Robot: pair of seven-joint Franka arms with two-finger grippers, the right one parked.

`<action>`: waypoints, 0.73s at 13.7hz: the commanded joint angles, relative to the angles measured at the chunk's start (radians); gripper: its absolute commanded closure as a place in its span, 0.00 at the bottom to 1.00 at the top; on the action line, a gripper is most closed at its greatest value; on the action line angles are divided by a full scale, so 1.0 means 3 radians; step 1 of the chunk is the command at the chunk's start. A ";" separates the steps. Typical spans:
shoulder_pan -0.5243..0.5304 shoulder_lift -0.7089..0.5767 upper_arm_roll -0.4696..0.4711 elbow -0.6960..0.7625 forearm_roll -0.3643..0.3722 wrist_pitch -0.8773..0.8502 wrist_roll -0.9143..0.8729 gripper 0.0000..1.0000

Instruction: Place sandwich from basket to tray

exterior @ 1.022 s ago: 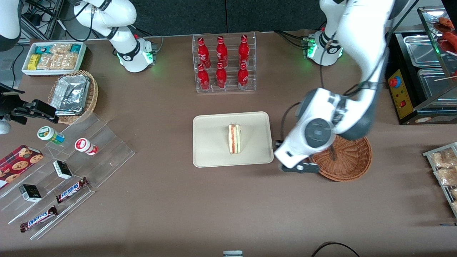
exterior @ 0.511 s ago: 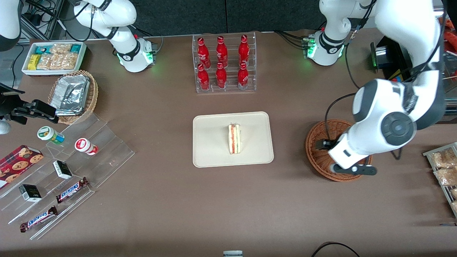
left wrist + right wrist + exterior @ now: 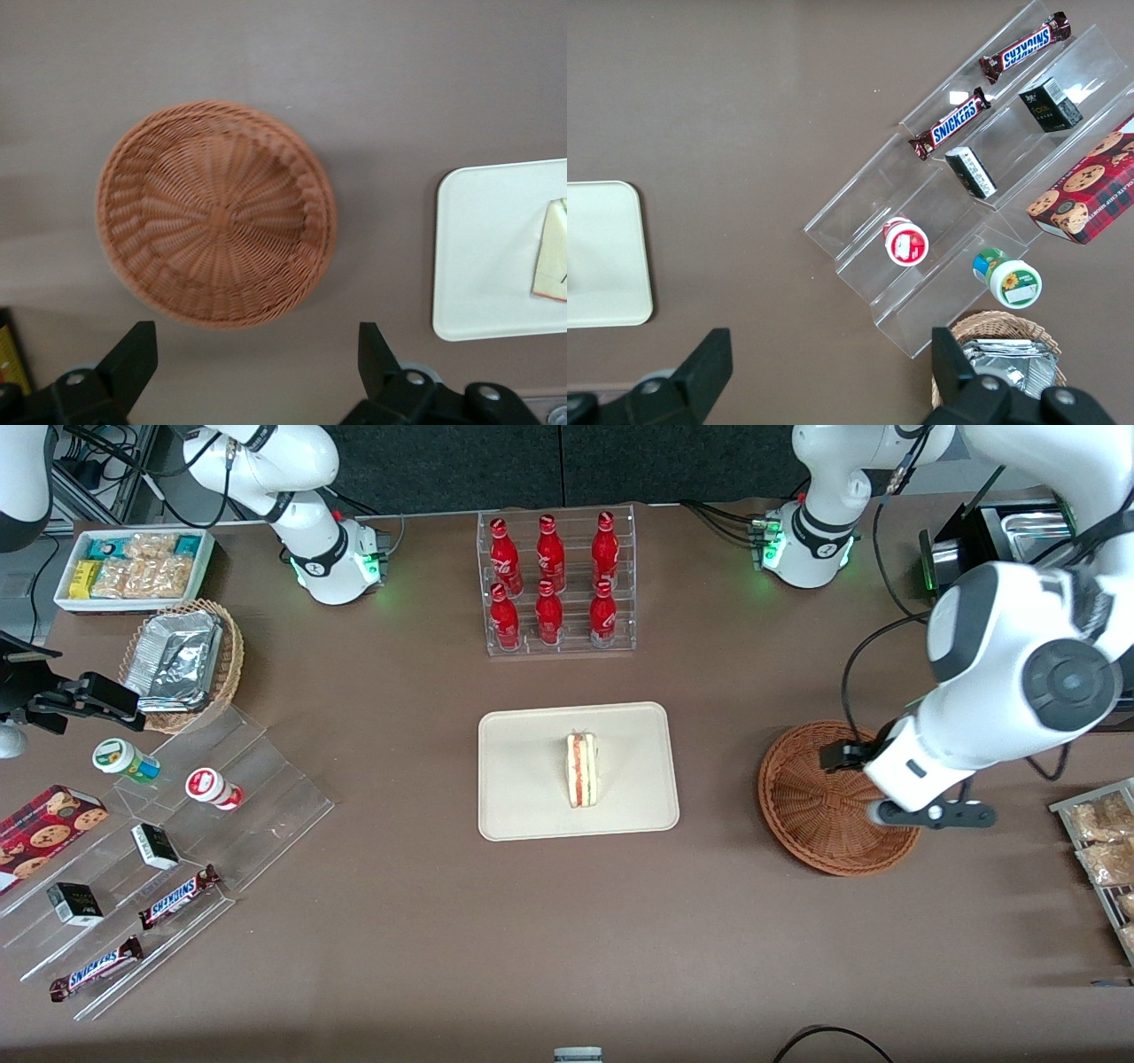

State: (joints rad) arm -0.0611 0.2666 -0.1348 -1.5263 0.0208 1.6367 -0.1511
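The sandwich (image 3: 582,771), a pale wedge with red and green layers, lies on the cream tray (image 3: 532,797) at the table's middle. The reddish-brown wicker basket (image 3: 819,810) holds nothing and stands beside the tray, toward the working arm's end. My gripper (image 3: 930,813) hangs above the basket's rim on the side away from the tray. In the left wrist view the gripper (image 3: 252,354) is open with only bare table between its fingers. That view also shows the basket (image 3: 217,212), the tray (image 3: 487,257) and a corner of the sandwich (image 3: 551,261).
A clear rack of red bottles (image 3: 556,584) stands farther from the camera than the tray. Toward the parked arm's end are a tan basket of foil packets (image 3: 182,662), a white snack box (image 3: 133,567) and an acrylic stand (image 3: 177,850). A wire rack of packets (image 3: 1103,850) sits near the working arm.
My gripper has moved from the gap between tray and basket across the basket toward the working arm's end. The basket now shows nearly whole. The sandwich has stayed on the tray.
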 commanded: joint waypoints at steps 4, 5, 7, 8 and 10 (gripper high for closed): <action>0.0438 -0.0550 -0.0098 -0.0108 -0.0028 -0.0515 0.0407 0.00; 0.0484 -0.0622 -0.0113 -0.0102 -0.0028 -0.0612 0.0407 0.00; 0.0515 -0.0720 -0.0113 -0.0102 -0.0028 -0.0736 0.0518 0.00; 0.0546 -0.0745 -0.0113 -0.0102 -0.0028 -0.0766 0.0575 0.00; 0.0562 -0.0761 -0.0113 -0.0102 -0.0028 -0.0777 0.0586 0.00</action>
